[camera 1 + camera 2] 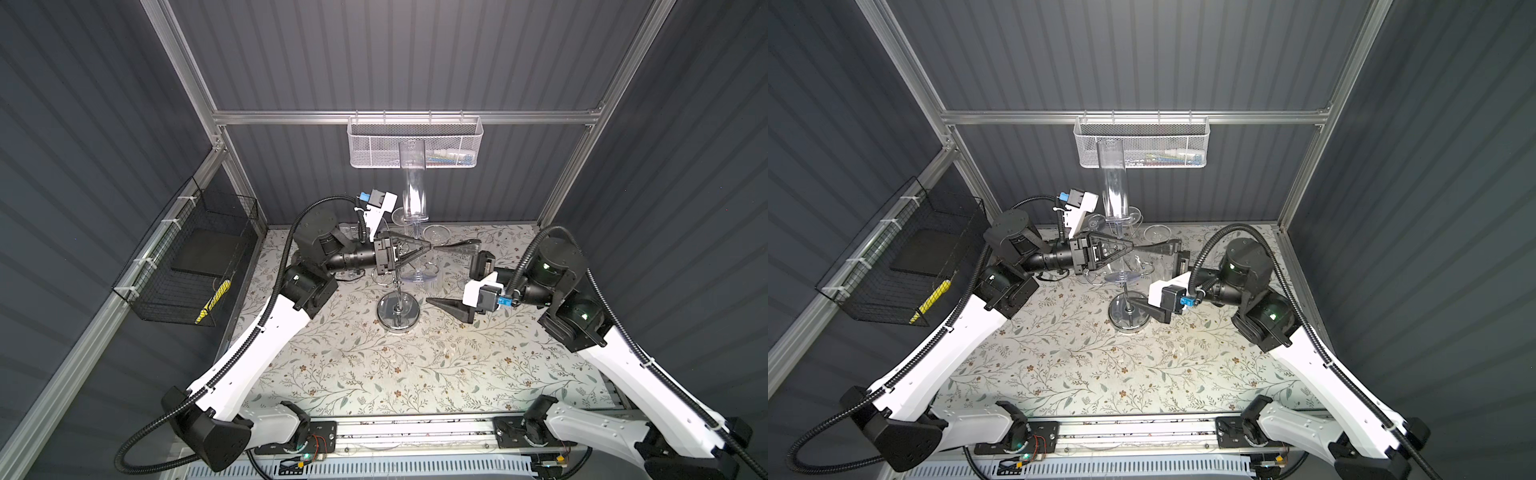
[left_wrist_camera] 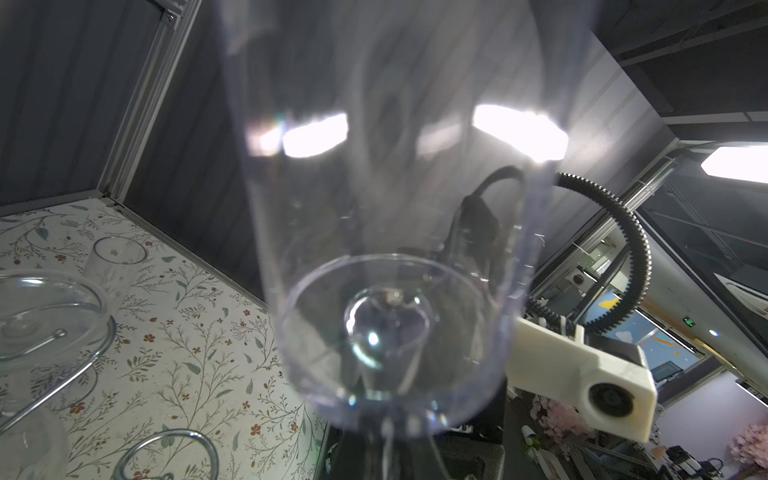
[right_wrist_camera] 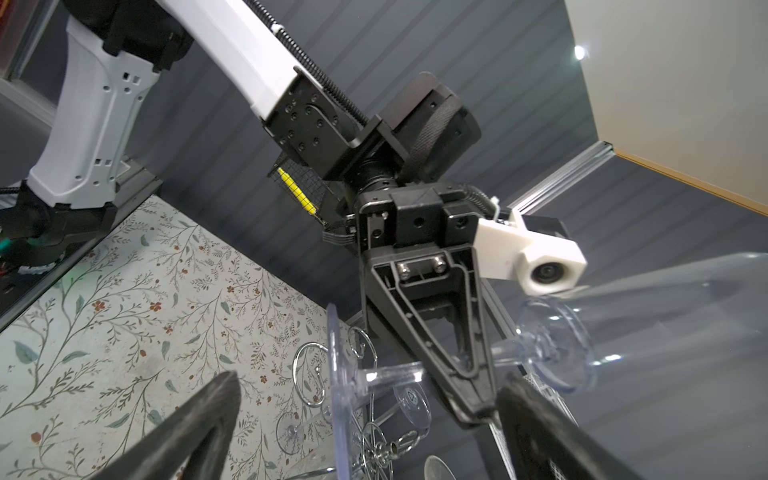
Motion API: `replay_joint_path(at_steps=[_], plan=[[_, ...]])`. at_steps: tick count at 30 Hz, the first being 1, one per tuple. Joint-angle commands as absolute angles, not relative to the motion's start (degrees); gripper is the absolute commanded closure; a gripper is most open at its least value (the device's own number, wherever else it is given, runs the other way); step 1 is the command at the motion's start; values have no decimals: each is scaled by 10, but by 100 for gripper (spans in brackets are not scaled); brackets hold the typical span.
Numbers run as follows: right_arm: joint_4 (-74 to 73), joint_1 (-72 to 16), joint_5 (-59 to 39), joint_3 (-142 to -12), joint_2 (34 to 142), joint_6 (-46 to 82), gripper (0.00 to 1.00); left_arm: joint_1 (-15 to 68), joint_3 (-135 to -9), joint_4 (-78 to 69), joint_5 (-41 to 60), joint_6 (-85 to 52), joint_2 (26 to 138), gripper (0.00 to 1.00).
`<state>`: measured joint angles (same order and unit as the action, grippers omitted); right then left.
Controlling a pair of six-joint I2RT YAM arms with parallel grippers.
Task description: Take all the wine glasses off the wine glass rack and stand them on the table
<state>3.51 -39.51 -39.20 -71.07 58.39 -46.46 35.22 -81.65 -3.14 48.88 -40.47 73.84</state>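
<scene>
Left gripper (image 1: 428, 247) pinches the stem of the tall clear wine glass (image 1: 413, 187), bowl tilted toward the back wall, foot clear of the scroll arms of the shiny chrome wire rack (image 1: 399, 312). Right gripper (image 1: 434, 274) straddles the foot, jaws wide; I judge it guards against tipping.

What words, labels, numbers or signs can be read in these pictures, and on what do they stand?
Nothing can be read for certain.
Green sign in the background room: too small.
Coloured items in the white mesh basket: print blurred.
Moulded mark on a glass foot: blurred.
</scene>
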Motion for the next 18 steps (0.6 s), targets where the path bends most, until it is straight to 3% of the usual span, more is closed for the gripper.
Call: replay_joint_path(at_steps=[1, 7, 10, 13, 18], plan=[[-127, -399, -320, -682, 558, -271, 1, 356, -844, 22, 441, -315, 720, 100], [-120, -398, -173, -776, 583, -50, 1, 356, -891, 117, 364, -154, 718, 100], [-91, -399, -167, -830, 609, 3, 1, 357, -909, 161, 340, -67, 724, 100], [67, -398, -160, -978, 681, 52, 1, 357, -911, 186, 319, 12, 725, 100], [34, -398, -212, -1000, 715, 90, 1, 356, -921, 211, 299, 101, 729, 100]])
